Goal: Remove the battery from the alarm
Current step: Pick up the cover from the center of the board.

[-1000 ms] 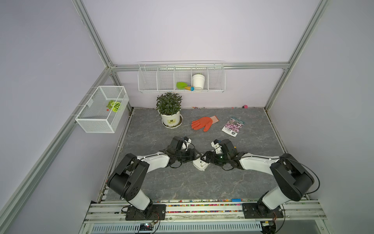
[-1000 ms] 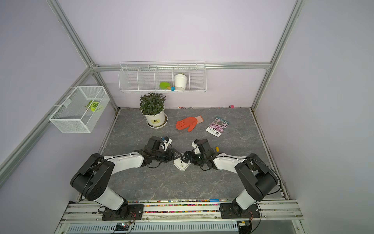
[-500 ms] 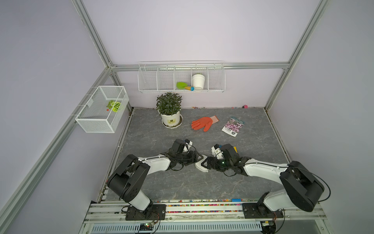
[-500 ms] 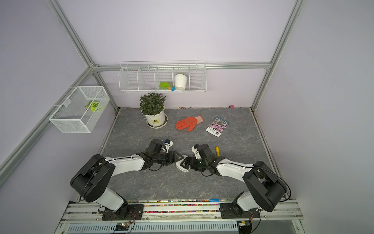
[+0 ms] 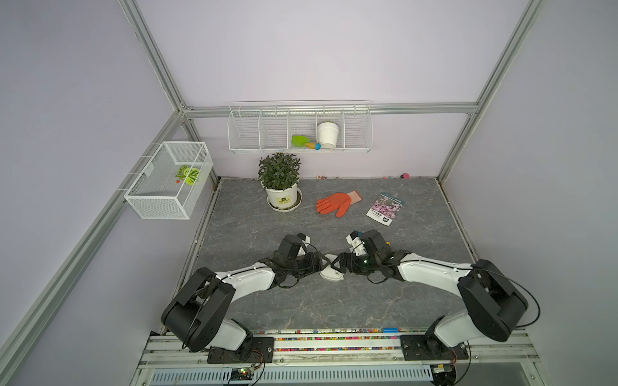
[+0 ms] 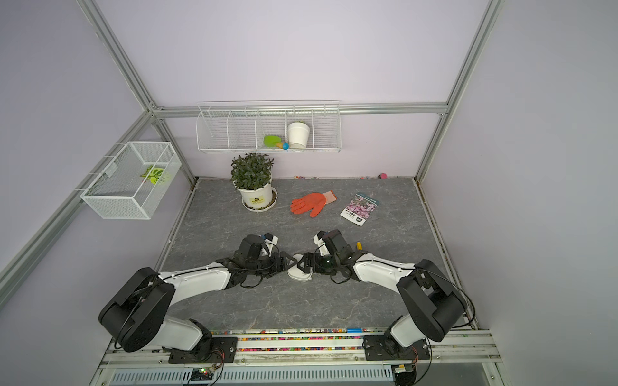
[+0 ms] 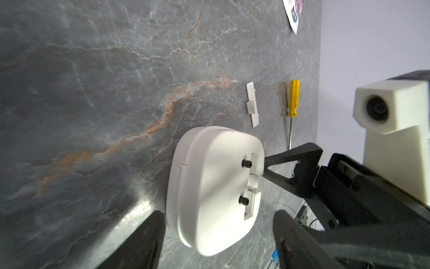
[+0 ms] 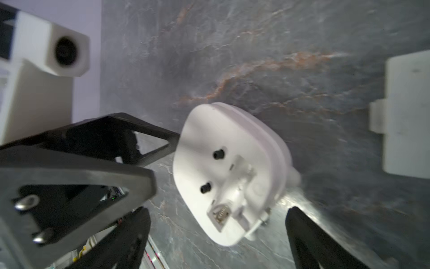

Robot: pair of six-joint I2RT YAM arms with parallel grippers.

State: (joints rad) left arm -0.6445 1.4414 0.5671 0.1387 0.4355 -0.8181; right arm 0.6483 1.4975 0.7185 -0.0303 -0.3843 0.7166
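We see alarm back-up on bench, just below centre of frame in both top views, between both arms' tips. Left tool: jaws apart, straddling alarm's end, one finger just beside rim, not clamped. Right tool: jaws wide apart around alarm's opposite end. Recess open, spring contact showing. Cover piece and yellow screwdriver lie near alarm. Blue cylinder at front bench edge, lower centre-right; we cannot tell if it's battery.
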